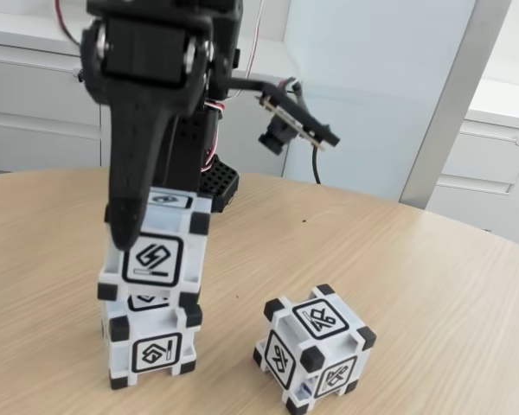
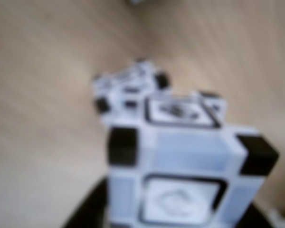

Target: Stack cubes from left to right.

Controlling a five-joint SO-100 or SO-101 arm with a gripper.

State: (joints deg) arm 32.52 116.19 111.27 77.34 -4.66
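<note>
Two stacked cubes (image 1: 152,294), gripper (image 1: 125,233) closed around upper one, third cube (image 1: 316,359) apart

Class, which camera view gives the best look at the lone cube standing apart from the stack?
The fixed view: the lone cube stands sharp and whole on the table, three glyph faces visible, right of the stack. In the wrist view it is a small blur, partly hidden behind the held cube.

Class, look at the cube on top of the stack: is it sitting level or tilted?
Tilted. In the fixed view the top cube leans on the bottom cube, its right edge lower, the gripper at it.
</note>
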